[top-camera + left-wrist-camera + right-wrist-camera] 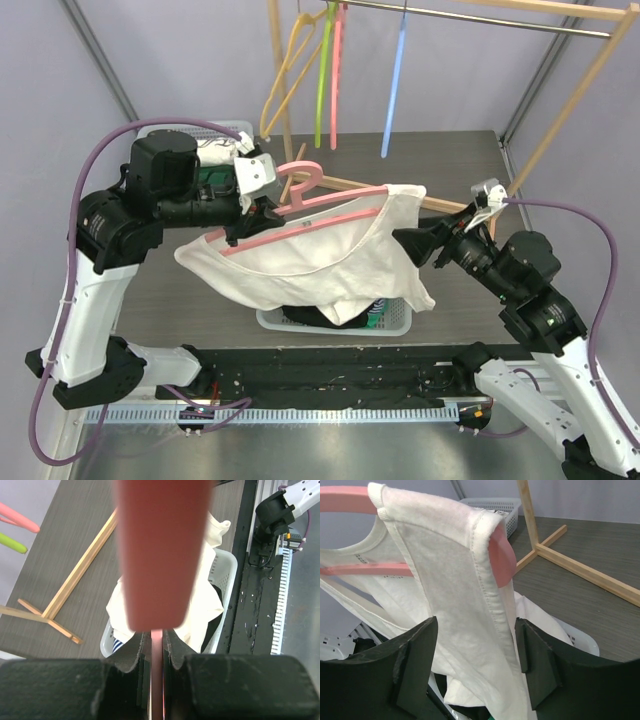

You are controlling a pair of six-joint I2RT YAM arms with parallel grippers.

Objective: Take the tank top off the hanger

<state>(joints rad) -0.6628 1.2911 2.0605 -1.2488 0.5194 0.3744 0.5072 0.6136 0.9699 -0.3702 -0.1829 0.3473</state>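
Note:
A white tank top (310, 262) hangs on a pink hanger (300, 222) held tilted in the air above a basket. My left gripper (248, 215) is shut on the hanger's left arm; in the left wrist view the thin pink bar (156, 645) is pinched between the pads. My right gripper (412, 246) is at the tank top's right shoulder. In the right wrist view it (476, 650) stands open, with the shoulder strap and side seam of the tank top (450, 575) hanging between its fingers (535, 655). The hanger's end (501, 557) pokes out just above.
A white basket (398, 320) of dark clothes sits under the garment. A wooden rack (560, 110) stands behind, with yellow, green, pink and blue hangers (395, 80) on its rail. Another basket (215, 130) is at the back left.

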